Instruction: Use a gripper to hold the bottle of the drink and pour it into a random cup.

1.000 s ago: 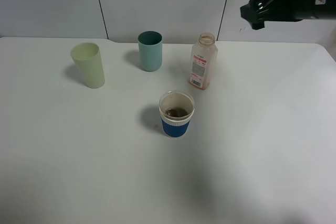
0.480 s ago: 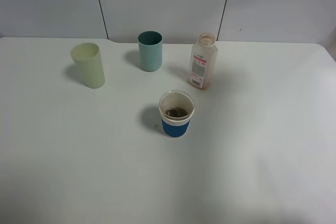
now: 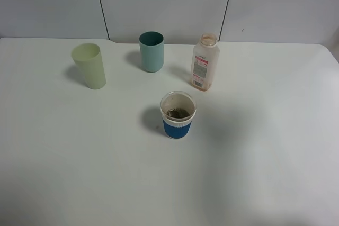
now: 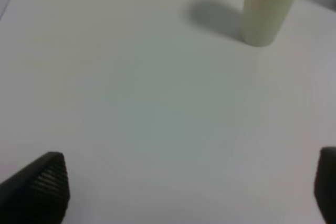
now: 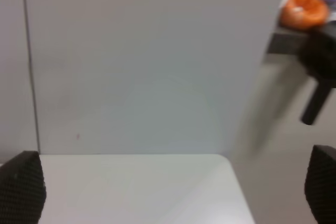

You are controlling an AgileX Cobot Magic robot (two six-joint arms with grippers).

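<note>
The bottle (image 3: 204, 62) stood upright and uncapped on the white table (image 3: 275, 146), towards the back, near the wall. It was almost empty, with only a brown trace at its base. Its red-and-white label faced the camera.

The cup (image 3: 178, 115) stood upright in front of the bottle and slightly to its left, well apart from it. A blue band ran round its lower half, and a small amount of brown liquid lay in its bottom.

A teal tumbler (image 3: 151, 51) stood to the left of the bottle, at about the same depth on the table. A pale yellow-green tumbler (image 3: 90, 66) stood farther left. All four vessels were clear of one another.

Neither arm appeared in the high view.

Left gripper (image 4: 189, 192): the wrist view showed two dark ribbed fingertips (image 4: 47, 184) set far apart, jaws wide, with bare table between them and nothing gripped. The yellow-green tumbler (image 4: 268, 6) stood well beyond them.

Right gripper (image 5: 170, 190): the wrist view showed its fingertips (image 5: 21, 187) at the two edges of the picture, jaws fully spread and empty. It pointed at the grey wall panel (image 5: 147, 61) and the table's far corner, away from the bottle and cup. A blurred orange object (image 5: 304, 10) sat on a shelf past the panel edge.
</note>
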